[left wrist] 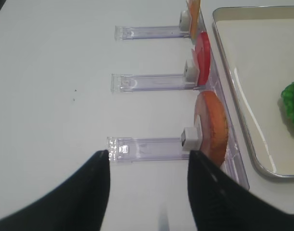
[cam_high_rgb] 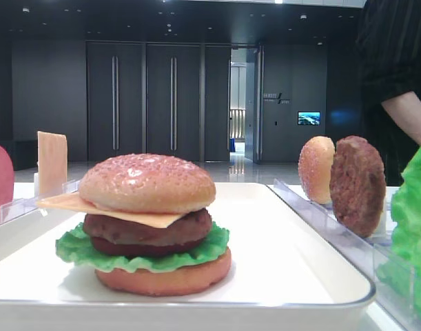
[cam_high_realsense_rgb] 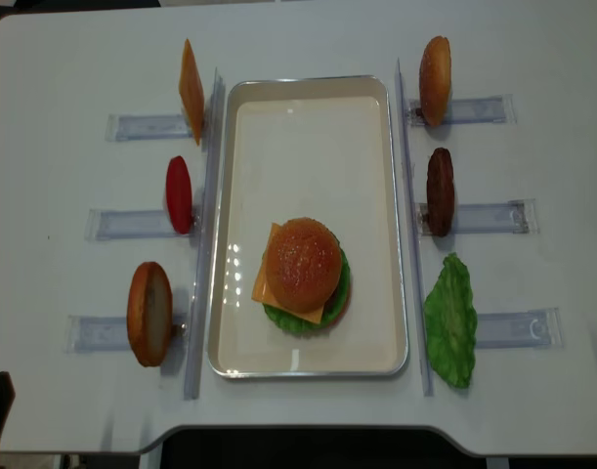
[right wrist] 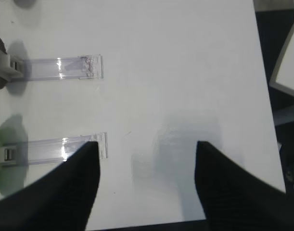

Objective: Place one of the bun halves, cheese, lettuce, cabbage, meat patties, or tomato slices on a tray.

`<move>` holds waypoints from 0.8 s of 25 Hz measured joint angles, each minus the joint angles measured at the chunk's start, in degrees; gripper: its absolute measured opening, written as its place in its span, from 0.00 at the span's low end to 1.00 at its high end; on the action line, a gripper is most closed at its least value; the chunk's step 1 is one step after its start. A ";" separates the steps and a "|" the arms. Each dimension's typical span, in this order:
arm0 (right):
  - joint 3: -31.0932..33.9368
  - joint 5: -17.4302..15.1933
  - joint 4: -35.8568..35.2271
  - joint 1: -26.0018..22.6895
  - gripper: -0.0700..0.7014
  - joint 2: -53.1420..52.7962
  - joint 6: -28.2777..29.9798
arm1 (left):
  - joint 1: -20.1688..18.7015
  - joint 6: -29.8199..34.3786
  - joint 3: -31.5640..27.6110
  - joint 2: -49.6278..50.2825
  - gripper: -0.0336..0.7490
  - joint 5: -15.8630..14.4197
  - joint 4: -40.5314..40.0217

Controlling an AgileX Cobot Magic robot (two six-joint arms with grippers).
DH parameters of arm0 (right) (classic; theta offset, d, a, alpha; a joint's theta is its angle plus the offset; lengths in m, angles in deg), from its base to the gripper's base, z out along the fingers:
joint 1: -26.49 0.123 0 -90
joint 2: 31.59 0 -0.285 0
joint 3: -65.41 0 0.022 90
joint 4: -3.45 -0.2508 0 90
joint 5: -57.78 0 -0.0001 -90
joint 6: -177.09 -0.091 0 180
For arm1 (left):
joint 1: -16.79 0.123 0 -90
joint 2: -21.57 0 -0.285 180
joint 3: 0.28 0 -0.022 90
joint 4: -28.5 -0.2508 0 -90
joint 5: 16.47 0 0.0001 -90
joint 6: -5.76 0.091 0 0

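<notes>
Tray (cam_high_realsense_rgb: pixel 308 98): we see it lying lengthwise in the middle of the white table (cam_high_realsense_rgb: pixel 298 39), long sides flanked by clear racks (cam_high_realsense_rgb: pixel 205 234).
Burger (cam_high_realsense_rgb: pixel 303 274): stands in the near half of the tray. The low front view gives us the stack: flat bottom bun (cam_high_rgb: pixel 163 274), lettuce (cam_high_rgb: pixel 76 247), tomato, patty (cam_high_rgb: pixel 147 233), cheese (cam_high_rgb: pixel 110 209), then the speckled bun top (cam_high_rgb: pixel 147 182) seated on the cheese.
Left rack side: the overhead view shows a cheese slice (cam_high_realsense_rgb: pixel 191 90), a tomato slice (cam_high_realsense_rgb: pixel 179 193) and a flat bun (cam_high_realsense_rgb: pixel 149 313) standing on edge, far to near.
Right rack side: a second bun top (cam_high_realsense_rgb: pixel 435 66), a spare patty (cam_high_realsense_rgb: pixel 440 191) and a lettuce leaf (cam_high_realsense_rgb: pixel 450 320).
Left gripper (left wrist: pixel 147 192): its wrist view shows it, fingers spread, nothing between them, over bare table near the nearest left rack arm.
Right gripper (right wrist: pixel 147 185): fingers spread wide and empty, over bare table beside a rack arm.
Background: the front view alone shows a person's arm (cam_high_rgb: pixel 406 114) at the right edge.
</notes>
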 joint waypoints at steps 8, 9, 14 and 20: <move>6.83 -0.13 -2.15 0.00 0.63 -15.90 1.56 | 0.00 0.00 0.00 0.00 0.55 0.00 0.00; 7.73 -0.13 -2.66 0.00 0.63 -17.03 1.67 | 0.00 0.00 0.00 0.00 0.55 0.00 0.00; 12.32 -0.13 -3.56 0.00 0.63 -22.19 2.05 | 0.00 0.00 0.00 0.00 0.55 0.00 0.00; 18.52 -0.19 -3.56 0.00 0.63 -32.56 2.19 | 0.00 0.00 0.00 0.00 0.55 0.00 -0.02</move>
